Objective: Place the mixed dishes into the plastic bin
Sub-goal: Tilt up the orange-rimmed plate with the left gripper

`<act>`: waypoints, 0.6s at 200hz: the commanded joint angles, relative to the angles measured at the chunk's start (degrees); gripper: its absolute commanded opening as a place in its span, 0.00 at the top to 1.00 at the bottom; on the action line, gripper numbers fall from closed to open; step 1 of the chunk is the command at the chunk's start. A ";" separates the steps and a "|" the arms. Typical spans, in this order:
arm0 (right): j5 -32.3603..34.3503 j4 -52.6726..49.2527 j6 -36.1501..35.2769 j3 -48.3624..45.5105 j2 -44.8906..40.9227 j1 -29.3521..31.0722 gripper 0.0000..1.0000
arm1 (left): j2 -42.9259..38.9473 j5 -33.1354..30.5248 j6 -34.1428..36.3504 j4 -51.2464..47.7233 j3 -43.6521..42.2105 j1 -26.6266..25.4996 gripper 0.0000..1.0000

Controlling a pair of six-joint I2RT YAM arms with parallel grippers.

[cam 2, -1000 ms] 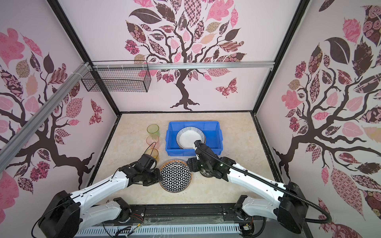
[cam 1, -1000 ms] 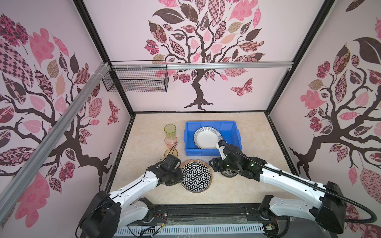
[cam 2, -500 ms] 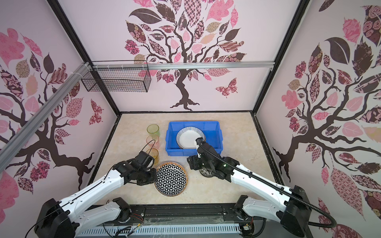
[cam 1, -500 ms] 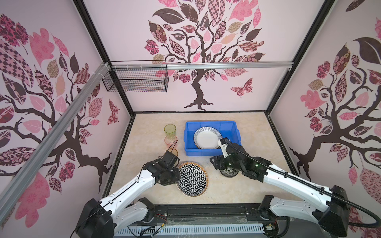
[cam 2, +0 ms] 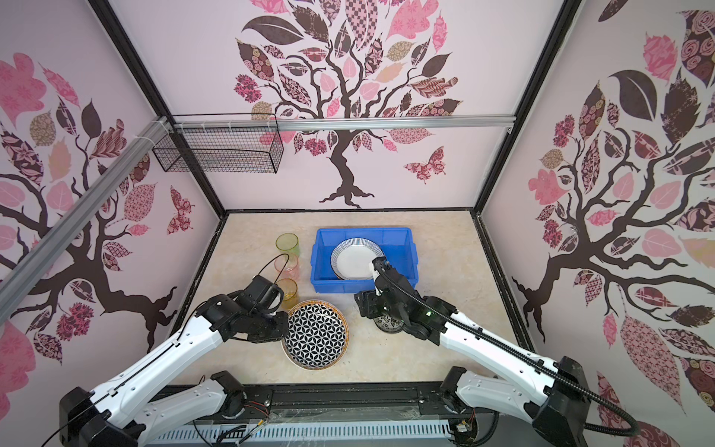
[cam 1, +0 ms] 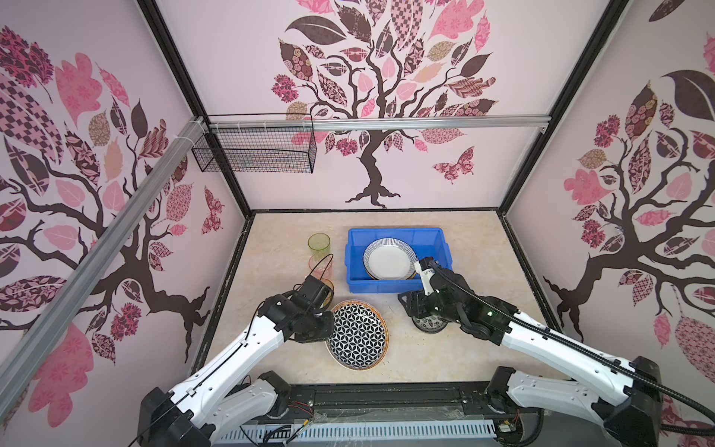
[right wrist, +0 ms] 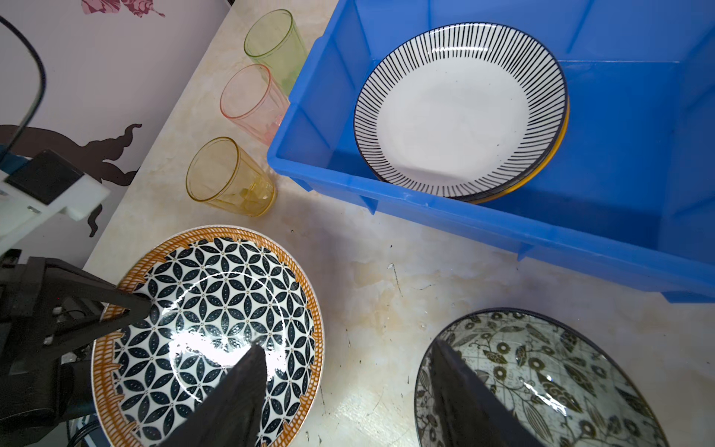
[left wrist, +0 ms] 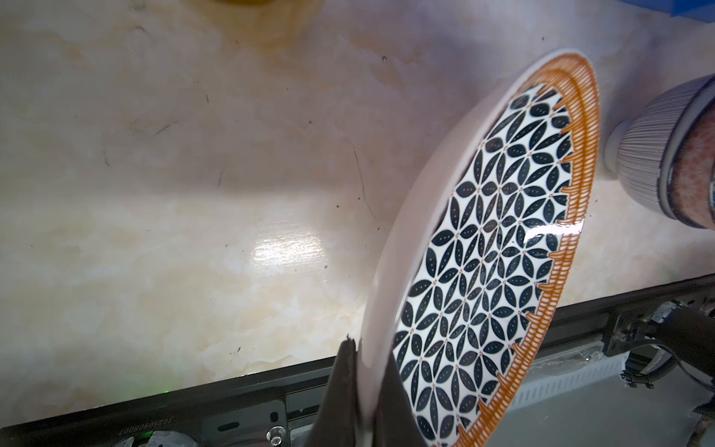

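Marbled desk (cam 1: 425,228), front centre: the geometric plate (cam 1: 358,334) sits face up, slightly tilted, just before the blue bin (cam 1: 437,242). Top views hide the pinch, but the left wrist view shows the left gripper (left wrist: 369,352) clamped on its rim. The right gripper (right wrist: 348,346) gapes, empty, over the floral bowl (right wrist: 541,371).

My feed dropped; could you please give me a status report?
Left hand shut on geometric plate. Right hand open at floral bowl. Blue bin unobstructed.
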 commanded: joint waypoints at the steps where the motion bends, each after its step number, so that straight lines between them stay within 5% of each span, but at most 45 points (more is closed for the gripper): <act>1: 1.77 -1.39 -0.56 0.73 -1.68 0.36 0.30 | -1.09 1.10 1.62 1.09 5.59 0.11 1.00; 120: 7.06 -2.88 -3.28 2.52 -2.92 0.29 0.28 | 6.96 -0.66 3.63 5.03 17.42 0.12 1.00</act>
